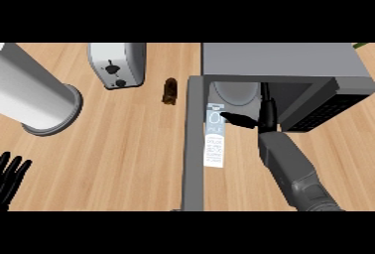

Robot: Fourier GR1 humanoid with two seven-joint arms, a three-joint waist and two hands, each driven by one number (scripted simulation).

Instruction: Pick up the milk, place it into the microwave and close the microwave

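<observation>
The milk carton (213,136), white with blue print, shows as a long shape just right of the open microwave door (194,149). Its upper end reaches the microwave's opening beside the round turntable (238,92). The grey microwave (282,59) fills the upper right. My right hand (262,115) is at the opening, right of the carton. Its thumb points left and its tip touches the carton's right side. Its fingers stretch straight up into the cavity, away from the carton. My left hand (11,178) rests open at the lower left edge.
A toaster (116,64) stands at the back, left of the microwave. A small brown object (170,91) lies between the toaster and the door. A tall grey cylinder (36,94) on a round base stands at the far left. Bare wooden counter (117,158) spans the middle.
</observation>
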